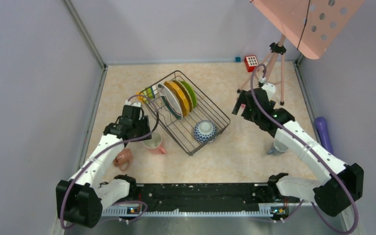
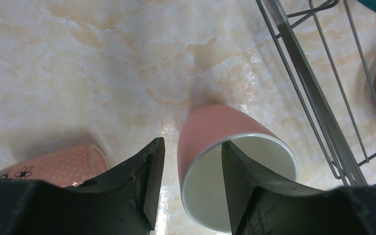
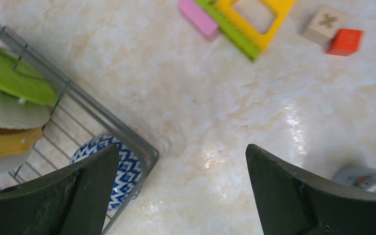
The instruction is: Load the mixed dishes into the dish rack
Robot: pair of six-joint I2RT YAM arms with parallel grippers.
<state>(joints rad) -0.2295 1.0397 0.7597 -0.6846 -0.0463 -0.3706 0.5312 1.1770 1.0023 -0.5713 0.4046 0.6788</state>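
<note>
The dish rack [image 1: 191,115] holds the white plate [image 1: 170,101], the yellow-orange plate [image 1: 180,97] and the lime green plate [image 1: 190,93] upright, and the blue-white bowl [image 1: 205,131] upside down. My left gripper [image 1: 147,131] is open astride the rim of an upright pink mug [image 2: 210,127]: one finger stands inside it, the other outside with a gap. The second pink mug [image 2: 54,166] lies on its side to the left. My right gripper [image 3: 182,149] is open and empty above the table beside the rack's corner [image 3: 142,149]. The grey-blue mug [image 1: 277,147] stands under the right arm.
A pink tripod stand [image 1: 273,66] and a red block [image 1: 251,62] are at the back right. A purple object [image 1: 323,132] lies by the right wall. Toy blocks [image 3: 245,19] lie beyond the right gripper. Walls close three sides.
</note>
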